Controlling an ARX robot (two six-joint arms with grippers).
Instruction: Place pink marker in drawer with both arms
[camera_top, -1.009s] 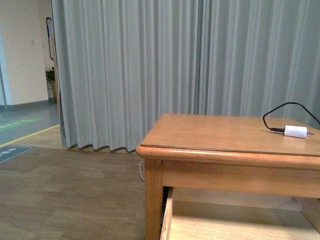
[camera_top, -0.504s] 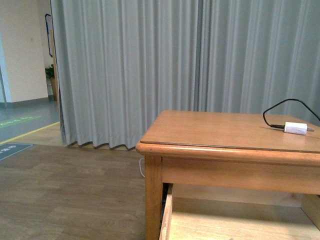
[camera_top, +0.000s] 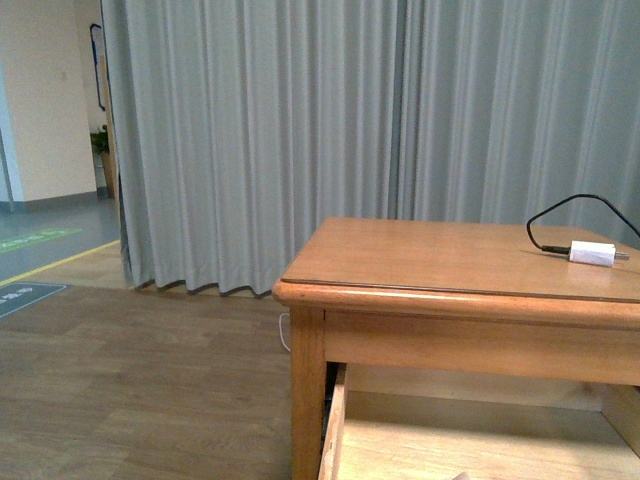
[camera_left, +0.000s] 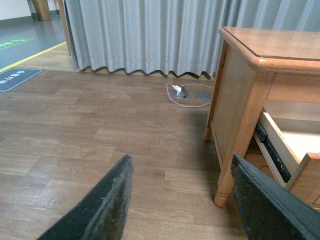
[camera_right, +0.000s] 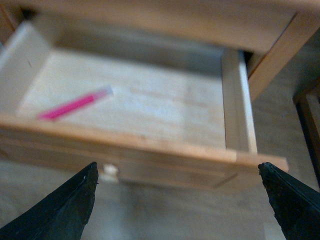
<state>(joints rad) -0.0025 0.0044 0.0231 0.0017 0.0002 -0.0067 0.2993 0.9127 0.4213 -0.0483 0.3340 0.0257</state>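
One blurred pink marker (camera_right: 75, 105) — in drawer (camera_right: 165, 149).

A grey curtain (camera_top: 300, 140) hangs behind the wooden table (camera_top: 440, 262) on plank floor (camera_top: 130, 390)

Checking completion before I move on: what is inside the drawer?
The pink marker lies flat on the pale floor of the open drawer, alone as far as the blurred right wrist view shows. The strip just behind its front wall is hidden.
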